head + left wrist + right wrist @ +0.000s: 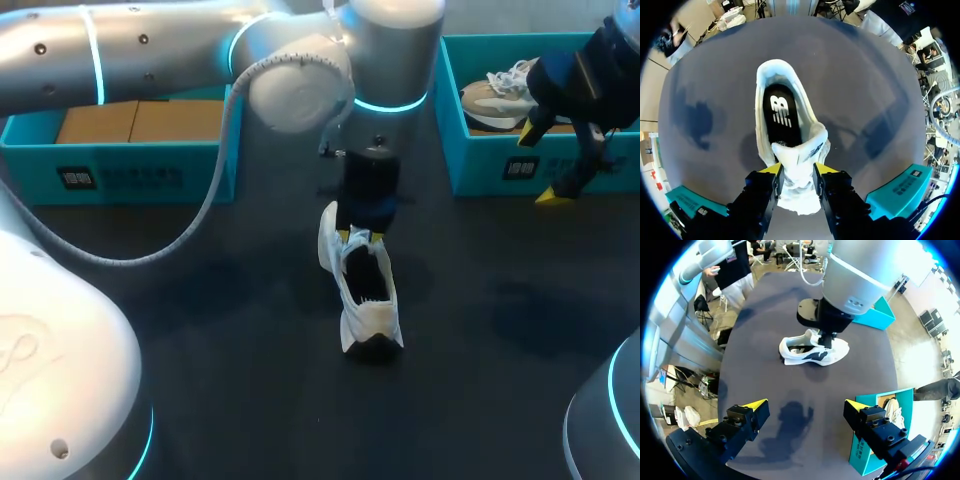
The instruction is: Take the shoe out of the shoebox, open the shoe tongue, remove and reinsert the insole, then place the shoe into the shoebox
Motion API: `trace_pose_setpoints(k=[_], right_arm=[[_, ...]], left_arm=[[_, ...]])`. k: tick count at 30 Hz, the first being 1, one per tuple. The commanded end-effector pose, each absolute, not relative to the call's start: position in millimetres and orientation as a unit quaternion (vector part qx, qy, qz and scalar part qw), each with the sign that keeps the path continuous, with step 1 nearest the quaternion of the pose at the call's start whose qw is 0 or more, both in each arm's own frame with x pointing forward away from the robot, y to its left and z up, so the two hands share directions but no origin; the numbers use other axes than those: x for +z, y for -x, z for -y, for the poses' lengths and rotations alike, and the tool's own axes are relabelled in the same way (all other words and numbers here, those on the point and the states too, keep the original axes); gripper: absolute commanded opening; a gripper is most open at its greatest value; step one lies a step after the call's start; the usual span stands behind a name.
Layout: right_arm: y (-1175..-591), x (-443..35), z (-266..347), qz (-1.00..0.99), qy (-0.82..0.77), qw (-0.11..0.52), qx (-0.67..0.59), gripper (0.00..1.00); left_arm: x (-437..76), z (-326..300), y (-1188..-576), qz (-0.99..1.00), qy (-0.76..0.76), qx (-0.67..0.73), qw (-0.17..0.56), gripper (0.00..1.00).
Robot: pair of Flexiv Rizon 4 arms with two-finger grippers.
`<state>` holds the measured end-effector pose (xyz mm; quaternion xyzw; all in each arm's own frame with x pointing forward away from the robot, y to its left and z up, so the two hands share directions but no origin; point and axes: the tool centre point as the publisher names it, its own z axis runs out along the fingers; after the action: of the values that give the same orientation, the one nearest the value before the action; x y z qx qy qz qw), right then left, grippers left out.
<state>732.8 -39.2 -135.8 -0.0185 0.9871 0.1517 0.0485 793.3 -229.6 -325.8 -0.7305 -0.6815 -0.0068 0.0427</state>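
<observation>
— Why is our left pincer (799, 172) closed on the white fabric tongue (799, 157) of the white mesh sneaker (368, 300)?
— We judge it's to bare the black insole (781, 117). The sneaker sits mid-frame on the dark tabletop (250, 380).
— And our right pincer (806, 404)?
— It's spread wide and empty, by the teal shoebox (452, 120) at upper right, free for the insole.

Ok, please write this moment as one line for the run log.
stage: tongue opening | left claw: shut on tongue | shoe: on table | insole: inside shoe | right claw: open, empty
</observation>
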Motion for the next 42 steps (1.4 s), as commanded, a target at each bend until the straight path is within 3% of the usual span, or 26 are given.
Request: trace_pose_setpoints(k=[1, 13, 17, 20, 26, 42], right_arm=[[-735, -136, 38, -0.987, 0.018, 0.047, 0.150, 1.00], [-735, -136, 38, -0.987, 0.018, 0.047, 0.150, 1.00], [-735, -136, 38, -0.987, 0.018, 0.047, 0.150, 1.00], [-735, -136, 38, -0.987, 0.018, 0.047, 0.150, 1.00], [-735, -136, 38, -0.987, 0.018, 0.047, 0.150, 1.00], [-735, -136, 38, -0.987, 0.018, 0.047, 0.150, 1.00]], left_arm=[[-328, 227, -788, 0.680, 0.732, -0.006, 0.039, 0.39], [-316, 232, -785, 0.695, 0.719, -0.009, 0.010, 0.40], [-312, 228, -787, 0.709, 0.705, -0.018, 0.004, 0.36], [-312, 226, -786, 0.714, 0.700, -0.015, 0.002, 0.25], [-322, 227, -780, 0.717, 0.697, -0.013, 0.005, 0.23], [-319, 225, -772, 0.730, 0.683, 0.002, -0.010, 0.25]])
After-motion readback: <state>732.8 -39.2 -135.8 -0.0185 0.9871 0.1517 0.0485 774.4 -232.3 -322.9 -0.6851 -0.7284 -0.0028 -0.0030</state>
